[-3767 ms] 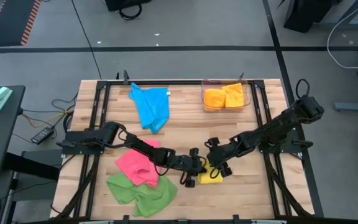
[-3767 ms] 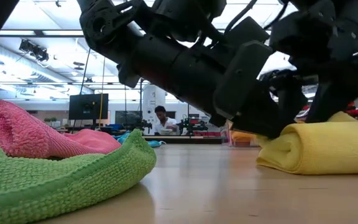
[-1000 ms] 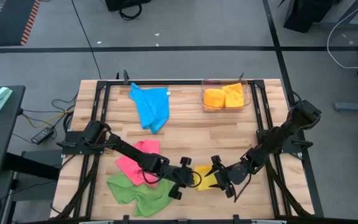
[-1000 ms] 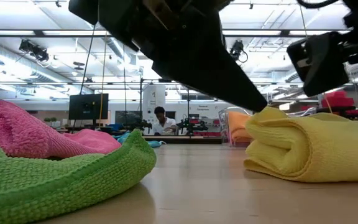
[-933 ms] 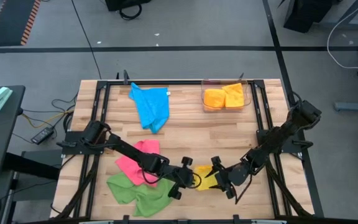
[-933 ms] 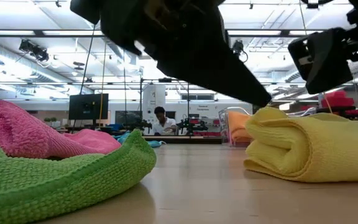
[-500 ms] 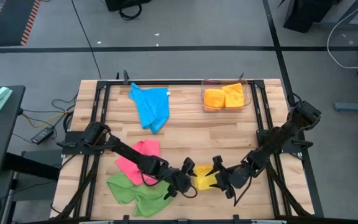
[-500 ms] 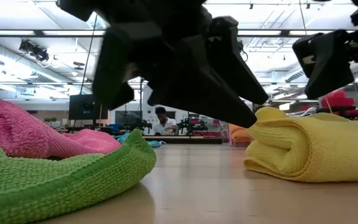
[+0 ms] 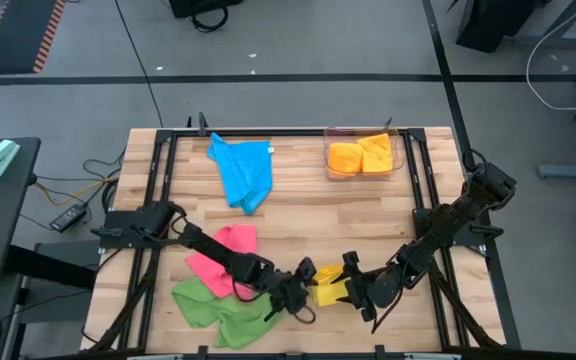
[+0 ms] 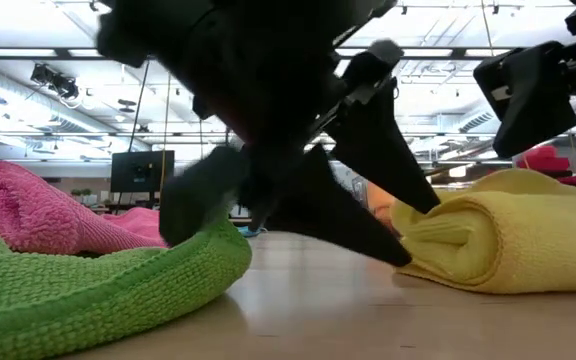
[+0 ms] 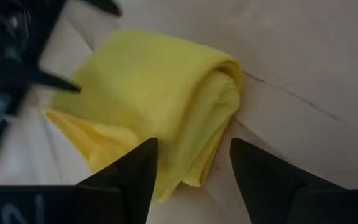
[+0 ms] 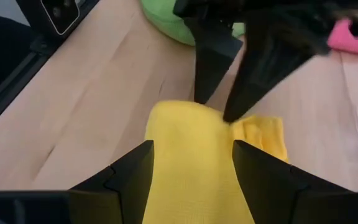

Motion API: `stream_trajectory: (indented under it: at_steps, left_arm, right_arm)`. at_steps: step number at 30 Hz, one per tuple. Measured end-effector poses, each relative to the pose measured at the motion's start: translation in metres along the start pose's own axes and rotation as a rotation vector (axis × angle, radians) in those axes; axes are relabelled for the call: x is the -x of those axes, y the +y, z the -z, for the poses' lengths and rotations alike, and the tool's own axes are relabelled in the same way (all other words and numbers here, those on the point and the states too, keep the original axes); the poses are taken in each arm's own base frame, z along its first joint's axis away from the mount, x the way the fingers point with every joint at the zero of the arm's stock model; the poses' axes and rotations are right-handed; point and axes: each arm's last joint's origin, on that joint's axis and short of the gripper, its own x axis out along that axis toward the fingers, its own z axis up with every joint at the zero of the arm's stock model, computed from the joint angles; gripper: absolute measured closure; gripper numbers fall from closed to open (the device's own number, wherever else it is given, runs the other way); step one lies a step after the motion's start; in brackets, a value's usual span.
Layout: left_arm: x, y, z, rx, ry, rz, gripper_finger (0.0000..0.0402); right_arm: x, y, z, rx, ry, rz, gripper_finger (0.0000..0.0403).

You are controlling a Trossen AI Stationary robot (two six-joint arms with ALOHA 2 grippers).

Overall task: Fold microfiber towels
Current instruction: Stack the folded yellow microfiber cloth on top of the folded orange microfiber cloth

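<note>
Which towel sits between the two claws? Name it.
The yellow towel, folded into a thick bundle. The left claw and right claw flank it, both open; the pink, green and blue towels lie apart.

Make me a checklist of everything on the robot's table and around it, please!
Surface: wooden table, dark frame rails along its sides.
Job's things: yellow towel folded near the front edge; pink towel and green towel crumpled front-left; blue towel at the back; orange towels inside the clear bin.
Clutter: nothing seen on the table.
Grippers: left gripper and right gripper, fingers open, at either side of the yellow towel.
Cables: loose cables on the floor, left of the table.
Surroundings: grey floor; a person at a far desk.
</note>
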Motion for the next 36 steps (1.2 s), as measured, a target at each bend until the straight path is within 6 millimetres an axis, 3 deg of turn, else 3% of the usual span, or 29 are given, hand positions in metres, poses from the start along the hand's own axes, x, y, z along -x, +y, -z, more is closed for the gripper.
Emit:
stream_trajectory:
  at_steps: [4, 12, 20, 28, 36]
  left_arm:
    - [0.003, -0.008, -0.006, -0.166, 0.016, -0.03, 0.0179]
    - [0.005, -0.01, -0.01, -0.306, 0.037, -0.075, 0.0184]
    - [0.001, -0.001, -0.005, -0.289, -0.005, -0.043, 0.0176]
    - [-0.017, -0.005, 0.0, -0.291, -0.042, -0.025, 0.0182]
    - [-0.027, 0.009, 0.01, -0.113, -0.03, -0.018, 0.0206]
  right_arm:
    - [0.0, 0.0, 0.002, -0.019, 0.017, 0.004, 0.0175]
    - [0.0, 0.0, 0.002, -0.022, 0.016, 0.004, 0.0175]
    - [0.0, 0.0, 0.001, -0.031, 0.014, 0.004, 0.0175]
    - [0.0, 0.0, 0.0, -0.043, 0.004, 0.007, 0.0175]
    - [0.0, 0.001, -0.001, -0.04, -0.01, 0.003, 0.0175]
